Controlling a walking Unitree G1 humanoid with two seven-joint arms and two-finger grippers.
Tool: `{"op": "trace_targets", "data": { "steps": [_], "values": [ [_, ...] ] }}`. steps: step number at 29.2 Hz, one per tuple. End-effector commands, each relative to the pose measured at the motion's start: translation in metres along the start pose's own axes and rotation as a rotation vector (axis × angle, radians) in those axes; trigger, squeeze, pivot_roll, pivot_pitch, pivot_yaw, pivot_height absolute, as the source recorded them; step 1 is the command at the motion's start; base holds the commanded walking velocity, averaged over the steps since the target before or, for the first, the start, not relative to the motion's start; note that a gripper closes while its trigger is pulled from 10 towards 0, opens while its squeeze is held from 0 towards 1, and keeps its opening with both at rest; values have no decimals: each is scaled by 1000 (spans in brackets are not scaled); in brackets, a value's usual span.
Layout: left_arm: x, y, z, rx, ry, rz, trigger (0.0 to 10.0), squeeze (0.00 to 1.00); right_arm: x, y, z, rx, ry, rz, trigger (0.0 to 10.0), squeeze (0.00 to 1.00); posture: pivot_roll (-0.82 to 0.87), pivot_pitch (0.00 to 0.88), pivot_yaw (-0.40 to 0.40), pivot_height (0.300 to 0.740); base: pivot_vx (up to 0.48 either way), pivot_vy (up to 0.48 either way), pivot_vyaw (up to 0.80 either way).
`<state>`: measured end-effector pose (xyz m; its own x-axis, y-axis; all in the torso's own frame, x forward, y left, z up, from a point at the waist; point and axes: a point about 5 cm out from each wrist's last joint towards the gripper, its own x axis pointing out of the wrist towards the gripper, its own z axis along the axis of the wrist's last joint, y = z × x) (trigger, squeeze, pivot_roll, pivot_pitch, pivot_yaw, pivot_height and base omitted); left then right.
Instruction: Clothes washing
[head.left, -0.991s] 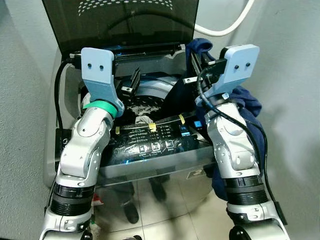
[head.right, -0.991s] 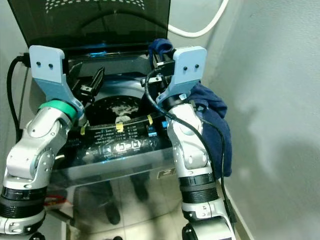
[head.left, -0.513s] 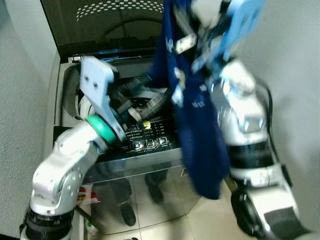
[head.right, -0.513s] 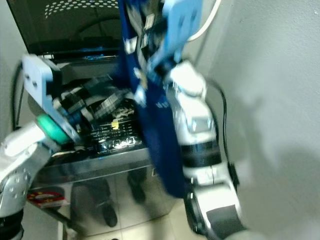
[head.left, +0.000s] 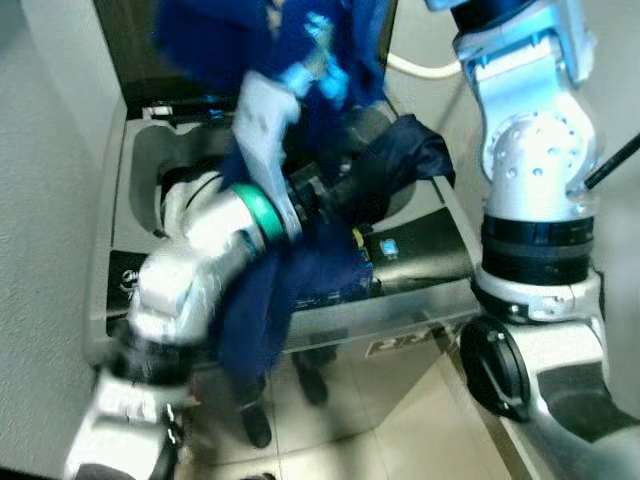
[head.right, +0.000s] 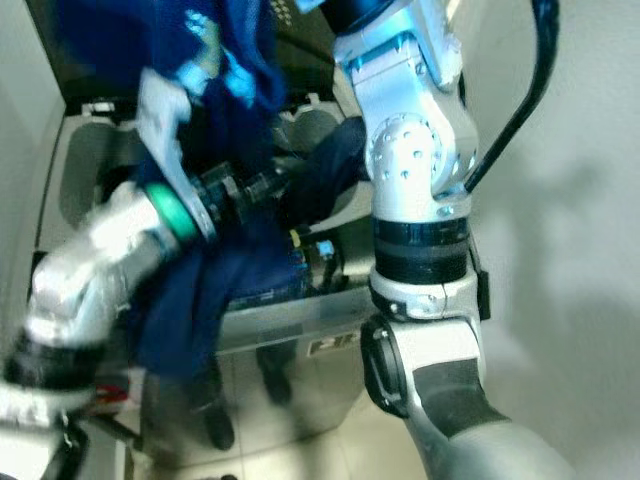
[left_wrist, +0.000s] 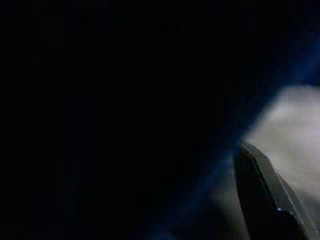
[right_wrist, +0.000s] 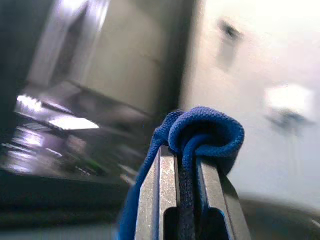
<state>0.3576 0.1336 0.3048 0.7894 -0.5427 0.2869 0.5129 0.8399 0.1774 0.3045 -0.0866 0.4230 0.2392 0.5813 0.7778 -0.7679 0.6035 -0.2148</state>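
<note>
Right wrist view: right gripper (right_wrist: 182, 165) clenched on blue garment (right_wrist: 200, 132).
Left gripper: fingers' state hidden beneath draped cloth.
Washer (head.left: 420, 265): lid open.

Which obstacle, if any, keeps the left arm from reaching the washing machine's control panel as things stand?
Probably it cannot get there cleanly. The dark blue garment is draped over the left arm and hangs down across the control panel, so the cloth lies between them. The right gripper pinches the garment's edge.
</note>
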Motion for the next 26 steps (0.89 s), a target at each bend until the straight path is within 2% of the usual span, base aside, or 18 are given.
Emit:
{"op": "trace_targets", "data": {
  "steps": [1, 2, 4, 5, 7, 8, 9, 11, 12, 13, 14, 15, 17, 18, 19, 20, 22, 26],
  "values": [
    [-9, 32, 5, 50, -5, 150, 10000, 0, -18, -21, -16, -104, 100, -149, 10000, 0, 31, 41, 42, 740, 0, 0, 0],
    [-15, 48, 11, 75, -7, 209, 10000, 0, -29, -31, -27, -184, 169, -210, 10000, 0, 34, 44, 42, 740, 0, 0, 0],
    [-24, 70, 19, 142, -2, 312, 10000, 0, -44, -38, -47, -275, 270, -257, 10000, 0, 43, 49, 41, 740, 0, 0, 0],
    [-24, 70, 19, 142, -2, 312, 10000, 0, -44, -38, -47, -275, 270, -257, 10000, 0, 43, 49, 41, 740, 0, 0, 0],
    [-27, 80, 16, 139, 36, 347, 10000, 0, -49, -30, -71, -314, 354, -221, 10000, 0, 61, 53, 40, 740, 0, 0, 0],
    [-25, 75, 8, 119, 70, 286, 10000, 0, -49, -19, -85, -305, 387, -183, 10000, 0, 66, 53, 41, 740, 0, 0, 0],
    [-25, 75, 8, 119, 70, 286, 10000, 0, -49, -19, -85, -305, 387, -183, 10000, 0, 66, 53, 41, 740, 0, 0, 0],
    [-23, 36, -16, 50, 133, 31, 10000, 0, -42, 6, -113, -271, 446, -119, 10000, 0, 73, 58, 43, 740, 0, 0, 0],
    [-23, 36, -16, 50, 133, 31, 10000, 0, -42, 6, -113, -271, 446, -119, 10000, 0, 73, 58, 43, 740, 0, 0, 0],
    [-25, 14, -25, 8, 148, -82, 10000, 0, -39, 15, -122, -262, 463, -102, 10000, 0, 75, 61, 41, 740, 0, 0, 0],
    [-31, -15, -32, -58, 152, -196, 10000, 0, -35, 22, -129, -263, 473, -93, 10000, 0, 83, 67, 36, 740, 0, 0, 0],
    [-31, -15, -32, -58, 152, -196, 10000, 0, -35, 22, -129, -263, 473, -93, 10000, 0, 83, 67, 36, 740, 0, 0, 0],
    [-50, -69, -38, -178, 161, -379, 10000, 0, -28, 28, -135, -277, 477, -92, 10000, 0, 93, 74, 30, 740, 0, 0, 0],
    [-58, -88, -39, -219, 164, -435, 10000, 0, -27, 28, -137, -287, 475, -94, 10000, 0, 95, 76, 29, 740, 0, 0, 0],
    [-58, -88, -39, -219, 164, -435, 10000, 0, -27, 28, -137, -287, 475, -94, 10000, 0, 95, 76, 29, 740, 0, 0, 0],
    [-67, -106, -42, -244, 181, -478, 10000, 0, -27, 27, -137, -301, 480, -93, 10000, 0, 96, 76, 30, 740, 0, 0, 0],
    [-79, -125, -48, -245, 210, -508, 10000, 0, -30, 24, -139, -321, 499, -80, 10000, 0, 94, 77, 29, 740, 0, 0, 0],
    [-87, -131, -50, -173, 216, -510, 10000, 0, -38, 22, -145, -357, 561, -35, 10000, 0, 95, 76, 27, 740, 0, 0, 0]
  ]
}}
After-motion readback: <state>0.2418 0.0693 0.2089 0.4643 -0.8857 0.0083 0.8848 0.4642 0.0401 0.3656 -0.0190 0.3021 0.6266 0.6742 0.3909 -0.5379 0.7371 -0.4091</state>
